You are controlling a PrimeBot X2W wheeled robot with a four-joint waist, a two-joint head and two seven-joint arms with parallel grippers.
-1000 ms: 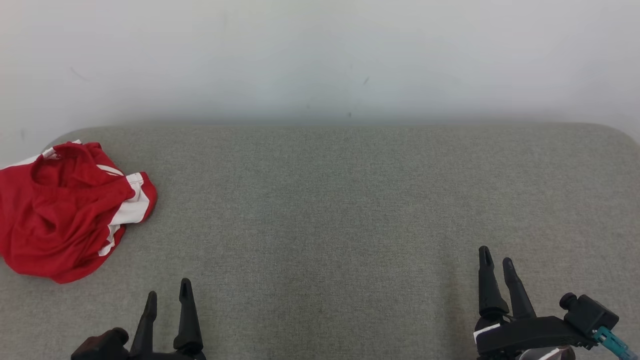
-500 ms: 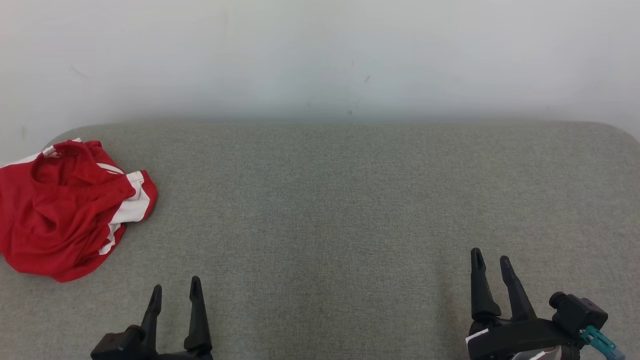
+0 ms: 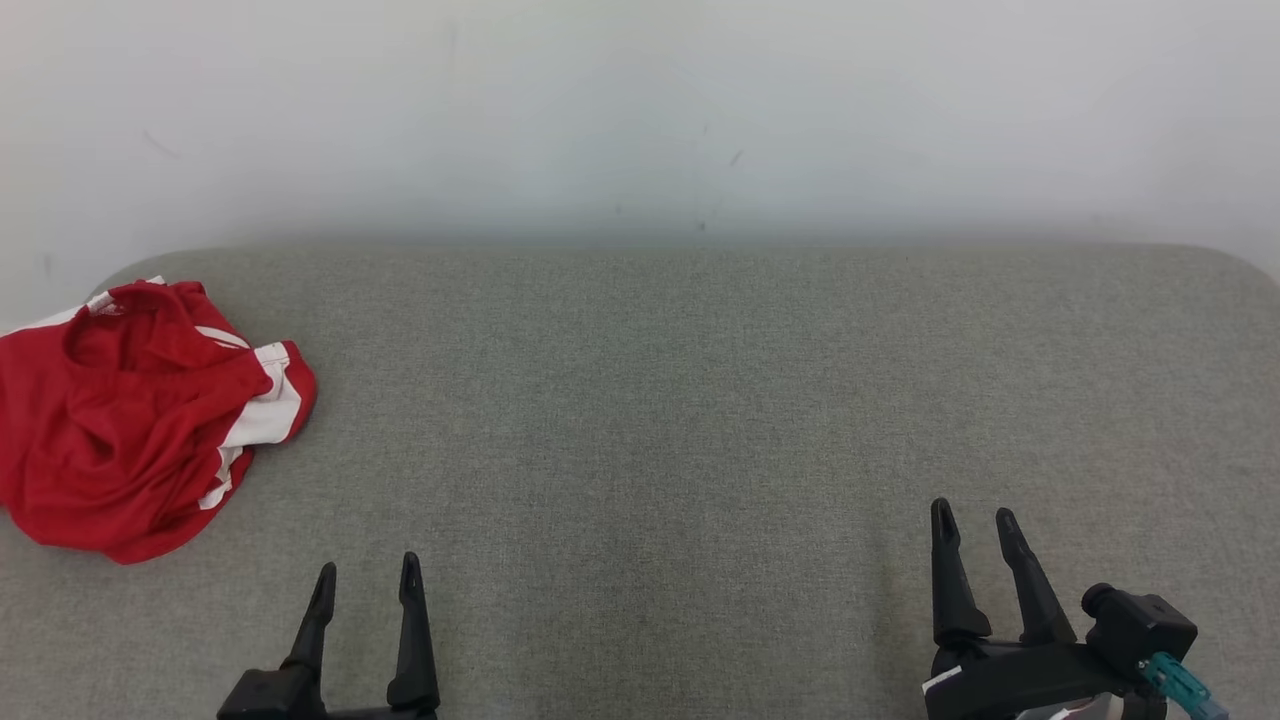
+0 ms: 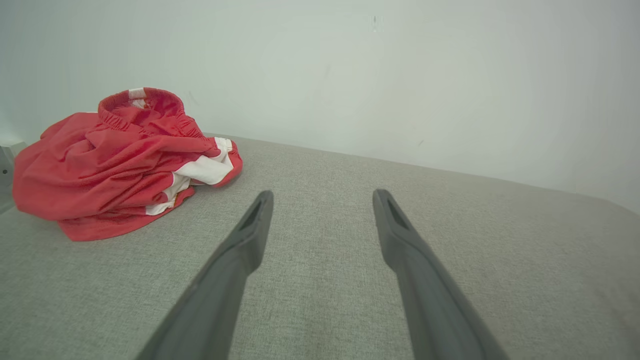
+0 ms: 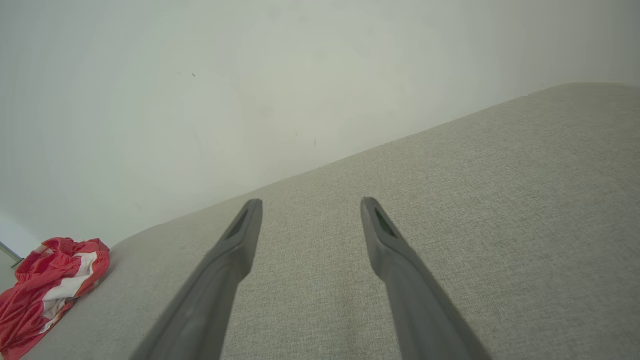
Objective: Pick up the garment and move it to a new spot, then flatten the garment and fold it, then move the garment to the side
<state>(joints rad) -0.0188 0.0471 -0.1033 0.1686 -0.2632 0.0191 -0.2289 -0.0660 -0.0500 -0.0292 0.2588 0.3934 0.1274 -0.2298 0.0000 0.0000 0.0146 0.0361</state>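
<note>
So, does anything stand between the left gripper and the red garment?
Nothing visible does. The open left gripper points up the grey padded surface; the crumpled red garment lies ahead and to its left, near the surface's left edge, with just that surface between them.

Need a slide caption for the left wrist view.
Open left gripper points across the grey cushion, with the crumpled red-and-white garment lying untouched at the view's left.
</note>
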